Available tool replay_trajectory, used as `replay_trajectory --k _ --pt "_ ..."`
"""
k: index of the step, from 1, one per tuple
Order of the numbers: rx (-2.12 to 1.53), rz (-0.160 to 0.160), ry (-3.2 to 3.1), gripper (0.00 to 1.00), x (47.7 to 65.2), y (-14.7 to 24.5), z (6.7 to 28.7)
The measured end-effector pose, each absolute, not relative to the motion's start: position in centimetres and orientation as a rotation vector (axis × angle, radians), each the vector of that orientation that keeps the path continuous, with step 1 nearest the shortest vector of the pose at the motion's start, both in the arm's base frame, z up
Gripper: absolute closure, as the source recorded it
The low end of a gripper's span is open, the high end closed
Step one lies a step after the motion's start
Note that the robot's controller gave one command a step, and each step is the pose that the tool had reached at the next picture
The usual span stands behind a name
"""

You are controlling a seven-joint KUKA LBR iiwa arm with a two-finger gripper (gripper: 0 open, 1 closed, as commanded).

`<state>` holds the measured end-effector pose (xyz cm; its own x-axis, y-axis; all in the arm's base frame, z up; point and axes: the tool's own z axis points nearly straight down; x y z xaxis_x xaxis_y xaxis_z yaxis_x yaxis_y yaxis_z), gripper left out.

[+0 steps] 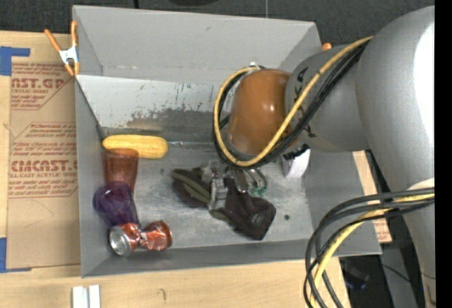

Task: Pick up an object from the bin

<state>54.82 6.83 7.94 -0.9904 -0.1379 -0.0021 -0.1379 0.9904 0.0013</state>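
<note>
Gripper [227, 186] is low in the bin [191, 45], centre-right of the floor, right on top of a dark brown soft thing [251, 217]. It looks like a crumpled glove or a rag, hard to say which. It lies spread from mid-floor toward the near right corner, and the gripper sits over its middle. The orange cover [256, 110] and the cables hide most of the tool, so I cannot tell if the gripper is open or closed, or if it has any of the fabric.

Handling, as a judgement: light, limp, not fragile and not slippery. It will fold and sag when lifted, and loose ends will hang down. Best hold is a raised fold or bunched ridge near the middle. A flat edge would likely slip out or leave only a thin pinch. Press down enough to gather material before closing.

Other things are well apart on the left side and out of the way:
- yellow corn cob [135, 146] by the back wall
- brownish-red cup [120, 167] just below it
- purple cup [114, 203] below that
- crushed red can [140, 237] at the near left corner
</note>
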Motion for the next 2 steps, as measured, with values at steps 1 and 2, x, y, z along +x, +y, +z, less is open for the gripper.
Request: replay_trajectory --k 1,2 --pt "-0.118 0.002 3.136 1.00 55.94 6.05 21.64" --pt "-0.118 0.002 3.137 1.00 55.91 6.05 21.60"
